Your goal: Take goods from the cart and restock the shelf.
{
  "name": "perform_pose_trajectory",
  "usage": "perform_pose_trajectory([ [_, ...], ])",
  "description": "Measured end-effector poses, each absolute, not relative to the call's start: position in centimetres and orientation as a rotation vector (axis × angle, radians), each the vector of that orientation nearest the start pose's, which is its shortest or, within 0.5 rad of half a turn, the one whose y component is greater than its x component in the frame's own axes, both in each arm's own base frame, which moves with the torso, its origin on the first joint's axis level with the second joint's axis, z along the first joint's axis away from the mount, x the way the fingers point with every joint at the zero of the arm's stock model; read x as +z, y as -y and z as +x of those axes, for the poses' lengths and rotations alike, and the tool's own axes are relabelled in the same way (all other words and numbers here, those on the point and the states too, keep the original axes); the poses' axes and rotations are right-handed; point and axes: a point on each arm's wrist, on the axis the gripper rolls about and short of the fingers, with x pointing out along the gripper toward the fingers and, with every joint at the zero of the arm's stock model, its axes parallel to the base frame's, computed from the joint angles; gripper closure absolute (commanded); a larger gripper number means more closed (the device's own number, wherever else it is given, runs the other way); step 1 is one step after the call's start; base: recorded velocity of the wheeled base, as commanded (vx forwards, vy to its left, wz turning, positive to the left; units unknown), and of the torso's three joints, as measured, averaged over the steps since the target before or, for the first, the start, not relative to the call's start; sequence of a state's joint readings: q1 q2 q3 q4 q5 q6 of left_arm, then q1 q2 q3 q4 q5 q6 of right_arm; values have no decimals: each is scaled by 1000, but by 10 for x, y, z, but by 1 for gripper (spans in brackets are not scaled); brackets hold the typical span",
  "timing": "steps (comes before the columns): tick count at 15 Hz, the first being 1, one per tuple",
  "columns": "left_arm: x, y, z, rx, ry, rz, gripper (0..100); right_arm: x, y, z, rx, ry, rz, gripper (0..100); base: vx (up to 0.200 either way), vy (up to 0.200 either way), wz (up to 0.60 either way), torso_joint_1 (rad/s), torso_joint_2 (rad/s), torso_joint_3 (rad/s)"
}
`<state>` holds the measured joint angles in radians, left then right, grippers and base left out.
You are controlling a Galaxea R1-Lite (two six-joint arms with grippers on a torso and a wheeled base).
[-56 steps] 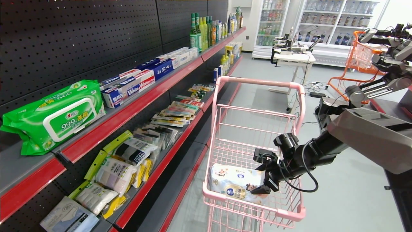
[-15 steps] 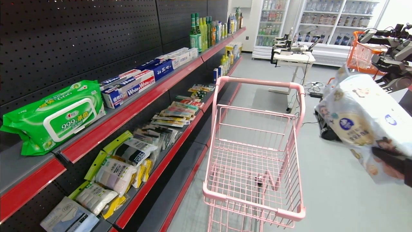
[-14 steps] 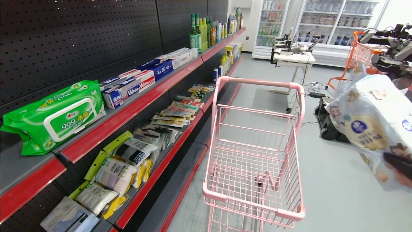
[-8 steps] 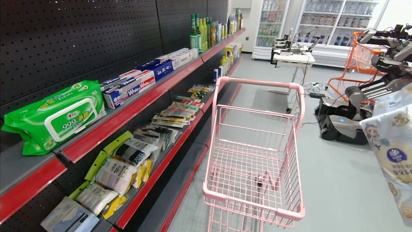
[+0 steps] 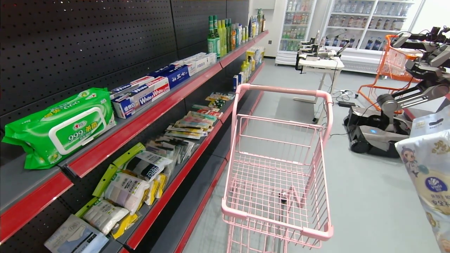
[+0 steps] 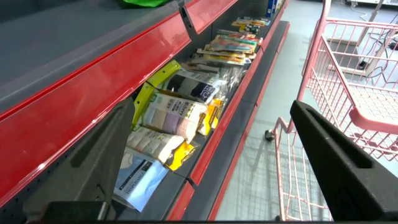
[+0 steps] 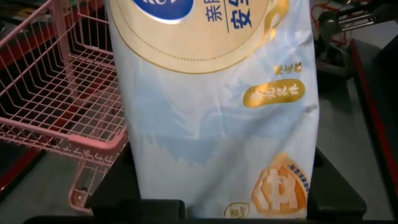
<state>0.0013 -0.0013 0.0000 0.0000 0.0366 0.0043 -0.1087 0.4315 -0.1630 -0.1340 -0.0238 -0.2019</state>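
The pink cart stands beside the red-edged shelf, and its basket holds nothing. A white tissue pack with cartoon prints hangs at the far right, outside the cart. My right gripper is shut on the tissue pack, a dark finger on each side of it, with the cart's rim off to one side. My left gripper is open with nothing between its fingers, higher than the shelf's lower tier of soft packs and near the cart.
A green wipes pack and toothpaste boxes lie on the upper shelf, with bare shelf left of the wipes. Another robot, an orange cart and a white desk stand beyond. The floor right of the cart is free.
My right gripper lifted the tissue pack out of the cart and carried it up, then right and down to the view's edge. The cart's basket went from holding the pack to bare.
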Motion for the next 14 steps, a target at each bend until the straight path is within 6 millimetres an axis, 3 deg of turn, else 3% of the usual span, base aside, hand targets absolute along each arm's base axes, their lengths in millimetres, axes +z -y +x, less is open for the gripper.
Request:
perform_pose_trajectory([
  [14,75,-1,-23,37,1,6,0,135,2,16,-99,-149,-260,100,0,0,0,196,-418,-226],
])
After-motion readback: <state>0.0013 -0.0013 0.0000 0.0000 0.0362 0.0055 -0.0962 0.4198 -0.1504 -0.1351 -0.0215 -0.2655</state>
